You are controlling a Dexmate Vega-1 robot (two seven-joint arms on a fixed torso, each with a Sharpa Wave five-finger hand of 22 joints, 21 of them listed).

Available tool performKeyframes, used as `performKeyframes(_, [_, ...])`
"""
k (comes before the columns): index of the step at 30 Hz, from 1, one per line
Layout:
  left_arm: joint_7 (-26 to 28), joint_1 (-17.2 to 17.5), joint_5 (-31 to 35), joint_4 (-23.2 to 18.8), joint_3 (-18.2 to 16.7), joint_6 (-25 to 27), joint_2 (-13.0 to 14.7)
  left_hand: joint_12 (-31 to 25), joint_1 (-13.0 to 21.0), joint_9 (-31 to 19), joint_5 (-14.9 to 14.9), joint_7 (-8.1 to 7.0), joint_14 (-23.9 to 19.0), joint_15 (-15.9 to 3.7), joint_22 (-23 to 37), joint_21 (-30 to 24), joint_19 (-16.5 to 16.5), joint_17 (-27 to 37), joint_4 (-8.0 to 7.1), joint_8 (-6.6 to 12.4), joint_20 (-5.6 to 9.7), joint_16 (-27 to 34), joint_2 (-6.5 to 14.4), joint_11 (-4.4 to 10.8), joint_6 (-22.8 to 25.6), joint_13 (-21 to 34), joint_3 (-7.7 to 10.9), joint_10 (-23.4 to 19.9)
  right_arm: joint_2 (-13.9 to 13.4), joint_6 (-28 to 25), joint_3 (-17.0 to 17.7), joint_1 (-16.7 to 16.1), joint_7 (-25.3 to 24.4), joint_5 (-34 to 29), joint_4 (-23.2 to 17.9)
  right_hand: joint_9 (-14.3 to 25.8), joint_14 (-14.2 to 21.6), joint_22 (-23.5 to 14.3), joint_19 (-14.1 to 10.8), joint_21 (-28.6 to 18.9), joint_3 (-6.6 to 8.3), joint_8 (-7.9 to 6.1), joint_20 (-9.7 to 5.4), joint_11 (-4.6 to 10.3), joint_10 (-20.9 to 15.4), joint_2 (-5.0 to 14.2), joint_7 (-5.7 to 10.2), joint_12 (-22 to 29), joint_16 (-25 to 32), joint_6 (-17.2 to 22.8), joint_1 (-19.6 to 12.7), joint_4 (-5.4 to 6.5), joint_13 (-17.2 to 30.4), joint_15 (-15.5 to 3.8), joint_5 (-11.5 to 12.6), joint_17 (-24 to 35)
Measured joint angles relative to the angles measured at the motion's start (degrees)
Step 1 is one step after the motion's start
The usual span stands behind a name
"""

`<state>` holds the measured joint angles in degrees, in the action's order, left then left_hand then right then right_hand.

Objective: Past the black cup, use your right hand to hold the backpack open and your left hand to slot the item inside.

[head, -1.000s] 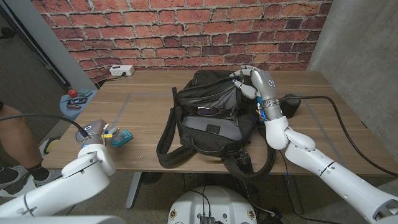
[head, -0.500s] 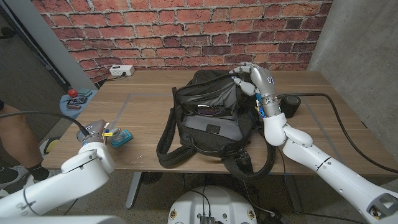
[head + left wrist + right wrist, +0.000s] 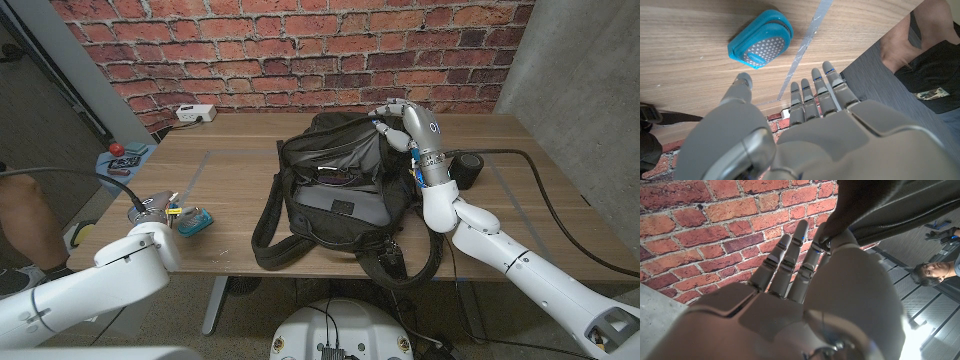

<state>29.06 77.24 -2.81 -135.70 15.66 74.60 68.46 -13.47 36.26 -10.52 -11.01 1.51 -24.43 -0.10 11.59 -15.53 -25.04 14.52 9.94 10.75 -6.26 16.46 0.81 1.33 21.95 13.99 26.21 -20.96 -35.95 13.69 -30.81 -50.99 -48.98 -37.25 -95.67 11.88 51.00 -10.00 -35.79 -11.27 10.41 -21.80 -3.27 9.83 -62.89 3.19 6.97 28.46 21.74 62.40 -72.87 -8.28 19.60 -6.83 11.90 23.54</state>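
Nearest the robot, the left robot hand point(image 3: 152, 212) hangs over the front left part of the table point(image 3: 230, 160), close to the near edge. In the left wrist view its fingers point(image 3: 815, 92) are extended and apart, holding nothing; the hand is released.

Just beyond its fingertips lies the teal item point(image 3: 194, 221), a rounded object with a grey patterned face, resting on the wood and not in contact with the hand. A strip of pale tape point(image 3: 810, 37) runs across the table surface beside it. Bare wood lies between the item and the backpack.

The black backpack point(image 3: 340, 190) sits at mid-table, its straps point(image 3: 275, 235) trailing to the front edge and one loop hanging over it. The main compartment is held open toward the robot; grey lining and some dark contents are visible inside, not identifiable.

The right robot hand point(image 3: 400, 125) grasps the backpack's upper rim at its far right side, lifting the opening. The right wrist view confirms fabric pinched at the fingertips.

The black cup point(image 3: 467, 170) stands right of the backpack, just beside the right forearm.

A white power strip point(image 3: 196, 113) lies at the far left edge, against the brick wall.
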Motion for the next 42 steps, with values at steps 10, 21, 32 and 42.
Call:
performKeyframes(10, [-1.6, -3.5, -1.4, 0.1, 3.5, -0.4, 2.8, 0.0, 0.7, 0.0, 0.2, -0.10, 0.6, -0.01, 0.0, 0.3, 0.5, 0.0, 0.00, -0.15, 0.12, -0.5, -0.7, 0.09, -1.5, 0.3, -0.47, 1.1, 0.3, -0.8, 0.0, -0.2, -0.8, 0.2, 0.0, 0.0, 0.0, 0.0, 0.0, 0.0, 0.00, 0.16, 0.00, -0.01, 0.0, -0.07, -0.01, 0.1, -0.1, 0.0, -0.1, 0.00, -0.1, 0.00, 0.0, 0.0])
performKeyframes(21, [-3.1, -6.2, -3.0, -0.8, 6.4, -0.4, 5.2, 0.8, 1.0, -0.3, 0.2, 0.54, 2.9, 0.42, 0.0, 0.7, 1.6, 0.3, -0.39, -0.38, 0.01, -0.9, -1.0, -0.92, -3.6, 0.8, -0.86, 3.0, 0.4, -1.3, 0.0, -0.5, -1.7, 0.3, 0.0, 0.0, 0.1, 0.0, 0.0, 0.0, -0.15, 0.18, 0.00, 0.14, -0.1, -0.08, -0.02, 0.1, -0.4, 0.0, -0.1, 0.15, 0.0, 0.09, 0.0, 0.0])
performKeyframes(32, [-5.0, -9.0, -4.2, -1.8, 9.8, 0.0, 7.8, 1.0, 1.2, -0.3, 0.4, 0.85, 3.6, 0.51, 0.0, 0.9, 2.2, 0.5, -0.87, -0.38, -0.19, -1.2, -1.2, -1.11, -4.5, 1.1, -1.33, 4.2, 0.5, -1.8, 0.0, -0.8, -2.2, 0.4, 0.0, 0.0, 0.1, 0.0, 0.0, 0.0, -0.39, 0.35, 0.00, 0.12, -0.1, 0.05, 0.02, 0.0, -0.4, 0.0, 0.0, 0.07, 0.0, 0.09, -0.1, 0.3])
performKeyframes(42, [-6.6, -11.1, -4.6, -1.9, 12.4, 0.2, 9.6, 1.0, 1.2, -0.3, 0.4, 0.68, 4.1, 0.61, 0.0, 0.9, 2.2, 0.8, -0.69, -0.38, -0.19, -1.4, -1.2, -1.21, -4.9, 1.3, -1.50, 4.9, 0.6, -2.3, -0.1, -1.0, -2.3, 0.4, -0.4, 0.0, 0.4, 0.0, 0.0, 0.0, -0.39, 0.15, 0.00, 0.11, -0.1, 0.12, 0.11, 0.0, -0.8, 0.1, 0.1, 0.07, -0.1, -0.20, 0.0, 0.3])
